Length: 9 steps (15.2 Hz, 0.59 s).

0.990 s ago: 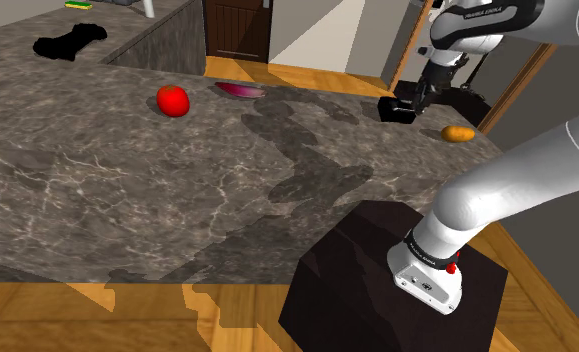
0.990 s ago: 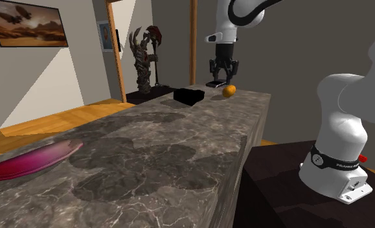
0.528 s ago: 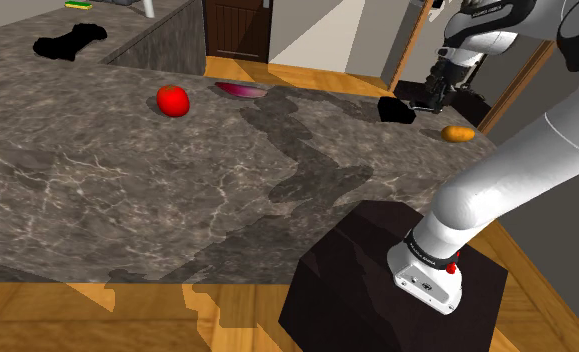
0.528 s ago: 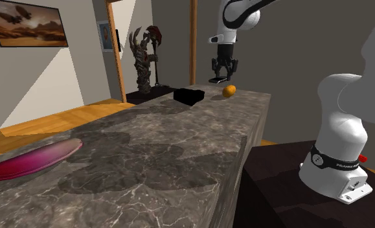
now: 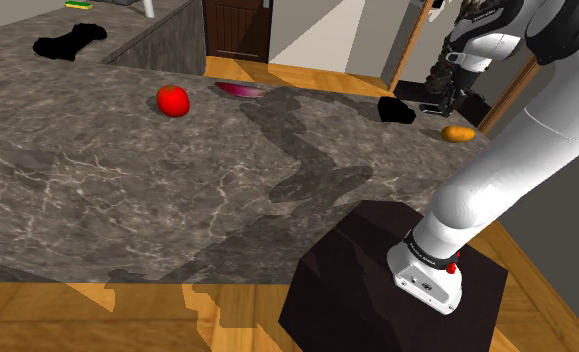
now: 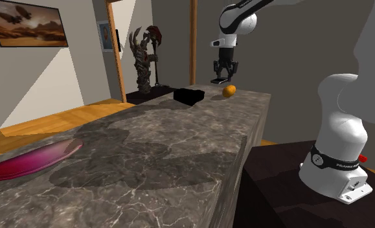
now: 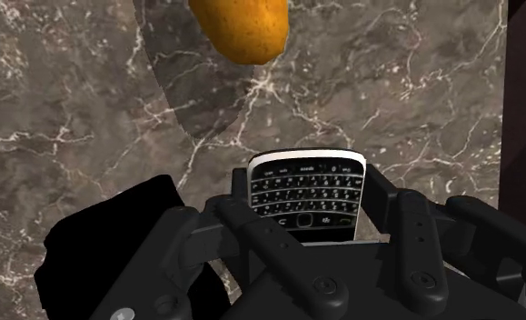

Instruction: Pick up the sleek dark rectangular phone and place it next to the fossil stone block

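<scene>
Phone: we see the dark phone [image 7: 306, 193], keypad facing the wrist camera, pinched between the two black fingers. In the second exterior view it seems to hang just above the stone.
Gripper: the gripper [image 5: 449, 92] is closed on the phone's two long sides. It hovers over the far corner of the counter [image 5: 177, 190].
Block: the black block [image 5: 397, 109] sits on the counter at 8 o'clock of the gripper in the shoulder view, near but apart from it. We also see it beside the left finger in the wrist view [image 7: 106, 241].
Orange fruit: the orange fruit [image 5: 458, 133] lies at 6 o'clock of the gripper in the shoulder view, apart from block and phone.
Edges: in the wrist view the counter's edge runs close beside the right finger, with a dark strip beyond it. In the shoulder view the far edge passes just behind the block.
Open room: at 9 o'clock of the block, we find bare marbled stone reaching to a purple-red oblong thing [image 5: 240, 89] and a tomato [image 5: 173, 100]. The counter at 7 o'clock is wide and bare.
Stand: the dark stand [image 5: 377, 270] sits at 6 o'clock, below the counter's near edge.
</scene>
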Motion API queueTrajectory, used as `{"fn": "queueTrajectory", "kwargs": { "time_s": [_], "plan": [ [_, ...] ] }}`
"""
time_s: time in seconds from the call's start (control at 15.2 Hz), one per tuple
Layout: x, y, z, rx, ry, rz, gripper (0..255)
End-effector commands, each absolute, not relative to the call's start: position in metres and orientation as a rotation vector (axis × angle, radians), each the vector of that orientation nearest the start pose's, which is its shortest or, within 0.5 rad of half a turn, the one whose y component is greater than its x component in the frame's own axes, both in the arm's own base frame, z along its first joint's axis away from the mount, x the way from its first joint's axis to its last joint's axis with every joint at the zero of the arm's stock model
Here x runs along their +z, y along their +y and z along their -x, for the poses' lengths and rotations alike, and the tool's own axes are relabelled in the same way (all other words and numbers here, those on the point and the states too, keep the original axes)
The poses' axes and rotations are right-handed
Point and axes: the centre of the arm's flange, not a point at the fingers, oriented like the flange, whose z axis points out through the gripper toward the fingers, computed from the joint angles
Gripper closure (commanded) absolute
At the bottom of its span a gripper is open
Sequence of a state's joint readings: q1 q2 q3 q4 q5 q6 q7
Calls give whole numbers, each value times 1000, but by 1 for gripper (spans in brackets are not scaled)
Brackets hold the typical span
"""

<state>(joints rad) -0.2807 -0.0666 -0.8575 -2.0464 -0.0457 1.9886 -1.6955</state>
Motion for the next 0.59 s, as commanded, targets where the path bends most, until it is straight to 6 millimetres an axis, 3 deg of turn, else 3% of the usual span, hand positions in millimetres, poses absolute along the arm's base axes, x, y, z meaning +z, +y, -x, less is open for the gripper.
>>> {"fn": "queueTrajectory", "kwargs": {
  "time_s": [0.0, 0.53],
  "plan": [
    [448, -491, -218, -10, -891, 2997, 255],
    [406, -491, -218, -10, -891, 2997, 255]
  ]
}}
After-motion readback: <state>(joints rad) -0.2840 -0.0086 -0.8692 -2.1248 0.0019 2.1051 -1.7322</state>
